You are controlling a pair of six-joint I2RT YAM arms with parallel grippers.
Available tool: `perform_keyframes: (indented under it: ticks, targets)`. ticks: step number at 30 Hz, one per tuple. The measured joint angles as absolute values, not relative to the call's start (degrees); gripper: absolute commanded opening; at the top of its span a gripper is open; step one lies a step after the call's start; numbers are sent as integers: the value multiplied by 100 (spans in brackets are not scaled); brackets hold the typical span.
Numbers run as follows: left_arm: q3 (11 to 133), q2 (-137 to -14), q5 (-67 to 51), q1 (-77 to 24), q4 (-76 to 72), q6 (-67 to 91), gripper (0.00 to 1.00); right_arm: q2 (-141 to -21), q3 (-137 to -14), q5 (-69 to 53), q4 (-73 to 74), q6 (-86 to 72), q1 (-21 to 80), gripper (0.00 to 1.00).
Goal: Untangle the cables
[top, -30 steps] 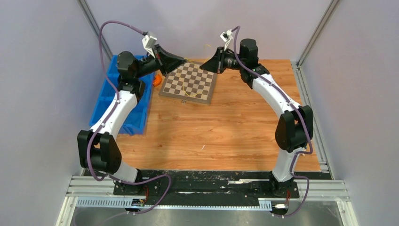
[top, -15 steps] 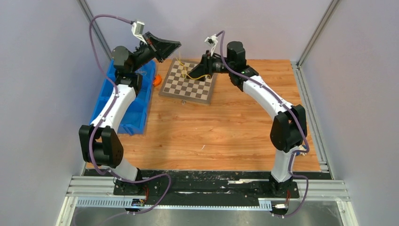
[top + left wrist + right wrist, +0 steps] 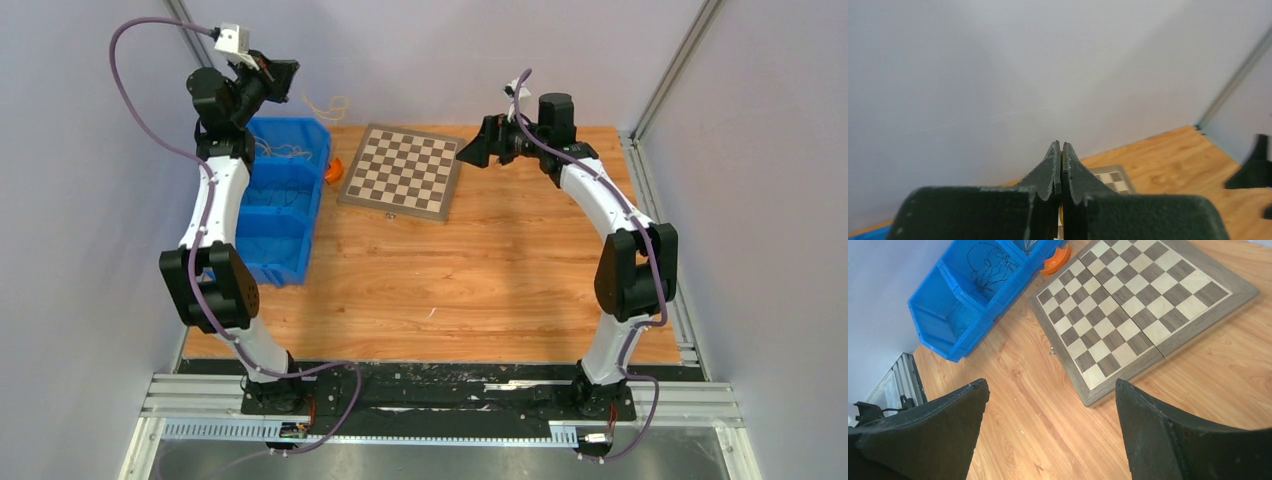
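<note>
My left gripper [image 3: 289, 79] is raised high at the back left, above the far end of the blue bin [image 3: 262, 262]. Its jaws are pressed together in the left wrist view, my left gripper [image 3: 1061, 145] showing a sliver of yellow between them. A thin yellow cable [image 3: 326, 106] hangs in loops from it against the back wall. More cables lie in the bin: a black cable [image 3: 987, 262] and a blue-grey cable [image 3: 956, 322] in separate compartments. My right gripper [image 3: 467, 154] hovers beside the chessboard's right edge; in the right wrist view my right gripper [image 3: 1050, 390] is open and holds nothing.
An unfolded chessboard [image 3: 403, 171] lies at the back middle of the wooden table [image 3: 480, 280]. A small orange object [image 3: 333, 170] sits between the board and the bin. Grey walls enclose the left, back and right.
My right gripper let go of the yellow cable, opened wide and drew back to the right. My left arm swung up and left over the bin, carrying the yellow cable off the chessboard.
</note>
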State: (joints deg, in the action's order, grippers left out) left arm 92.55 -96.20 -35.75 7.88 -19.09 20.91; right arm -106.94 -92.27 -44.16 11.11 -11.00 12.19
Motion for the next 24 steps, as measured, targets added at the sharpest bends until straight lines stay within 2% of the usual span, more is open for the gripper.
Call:
perform_keyframes:
  ticks: [9, 17, 19, 21, 22, 23, 24]
  targets:
    - [10022, -11257, -2108, 1212, -1299, 1173, 0, -10287, -9159, -4372, 1269, -836, 1234, 95]
    - [11093, -12449, -1629, 1614, -849, 854, 0, -10156, -9146, -4263, 1575, -607, 1179, 95]
    - [11303, -12632, -1579, 1678, -773, 825, 9, -10154, -9146, -4246, 1643, -580, 1146, 95]
    - [11428, -12772, -1531, 1737, -746, 777, 48, -10147, -9144, -4244, 1717, -563, 1114, 95]
    - [11450, -12820, -1516, 1752, -738, 731, 56, -10147, -9144, -4244, 1737, -556, 1105, 95]
    - [11463, -12853, -1505, 1769, -707, 698, 67, -10147, -9142, -4244, 1739, -543, 1098, 95]
    - [11465, -12875, -1500, 1780, -659, 707, 71, -10147, -9142, -4244, 1739, -537, 1087, 95]
